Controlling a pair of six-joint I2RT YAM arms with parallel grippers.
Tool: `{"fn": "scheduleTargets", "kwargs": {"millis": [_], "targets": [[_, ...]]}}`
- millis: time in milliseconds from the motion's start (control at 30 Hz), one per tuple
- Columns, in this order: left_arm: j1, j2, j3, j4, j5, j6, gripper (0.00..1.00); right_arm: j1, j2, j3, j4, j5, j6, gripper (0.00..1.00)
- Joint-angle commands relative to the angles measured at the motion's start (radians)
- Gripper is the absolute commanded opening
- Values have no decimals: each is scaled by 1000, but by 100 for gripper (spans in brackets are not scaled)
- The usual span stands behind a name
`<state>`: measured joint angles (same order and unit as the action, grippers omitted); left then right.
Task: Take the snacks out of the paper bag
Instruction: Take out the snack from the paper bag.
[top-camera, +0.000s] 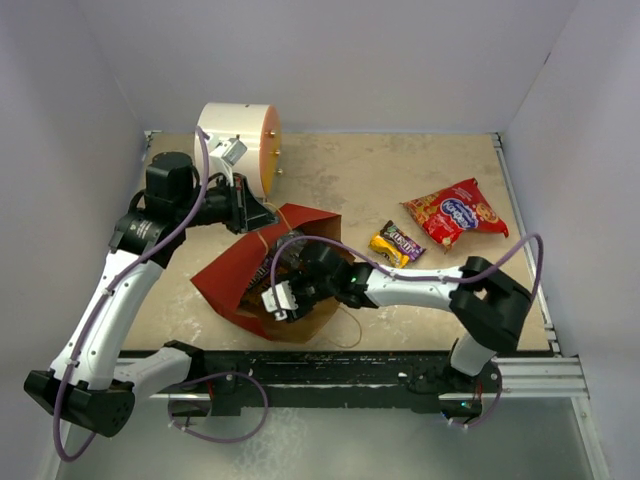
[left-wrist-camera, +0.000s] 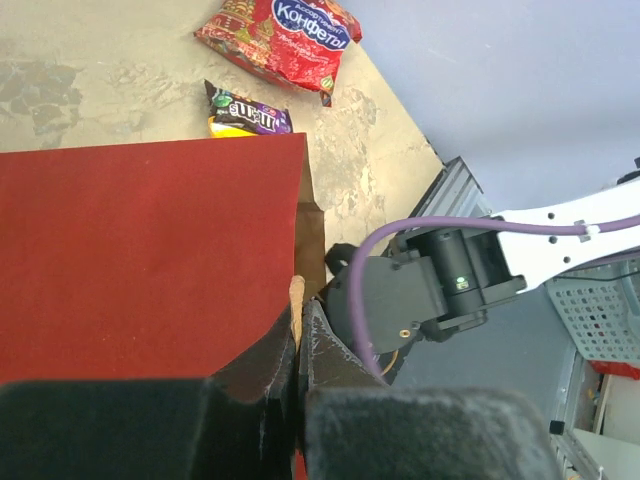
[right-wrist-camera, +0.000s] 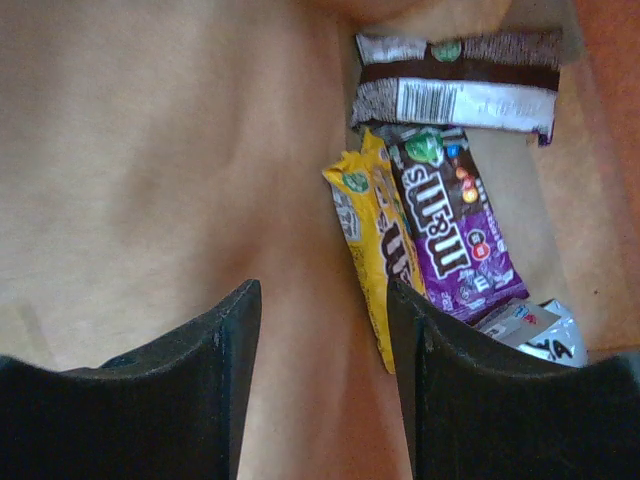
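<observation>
The left fingers (left-wrist-camera: 285, 365) are clamped on the cord handle of the red paper bag (left-wrist-camera: 150, 250); the right fingers (right-wrist-camera: 225, 370) stand apart inside it, near a yellow packet (right-wrist-camera: 370, 230) and a purple M&M's packet (right-wrist-camera: 450, 240)

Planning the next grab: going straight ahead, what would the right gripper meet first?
Likely the brown inner wall of the paper bag; the yellow packet sits beside the line of the right gripper. Depth unclear.

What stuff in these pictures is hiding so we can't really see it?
Top view: snacks inside the paper bag, hidden by its wall and the right arm.
Right wrist view: silver packet, half covered by the right gripper; its name is unreadable.
Left wrist view: red snack bag, cut off by the top edge; the paper bag's inside, blocked by its red wall.
</observation>
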<state>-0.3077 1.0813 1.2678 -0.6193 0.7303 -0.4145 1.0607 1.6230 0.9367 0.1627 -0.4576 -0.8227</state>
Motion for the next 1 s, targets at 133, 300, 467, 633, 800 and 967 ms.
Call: {"fn": "scheduleTargets", "kwargs": {"millis": [133,300,467,633,800,967], "targets": [[3,-7,76,-14,36,64,0,1,123,88,176,137,-37,56],[4,0,64,10,32,46,0,1,207,131,205,127,-30,56],[3,2,62,17,51,36,0,0,269,173,212,128,-20,56],[3,-10,55,20,52,33,0,-1,318,197,212,142,-11,56],[3,-22,44,25,43,25,0,-1,353,199,226,180,24,53],[3,-40,27,11,10,27,0,-2,341,198,241,212,56,35]]}}
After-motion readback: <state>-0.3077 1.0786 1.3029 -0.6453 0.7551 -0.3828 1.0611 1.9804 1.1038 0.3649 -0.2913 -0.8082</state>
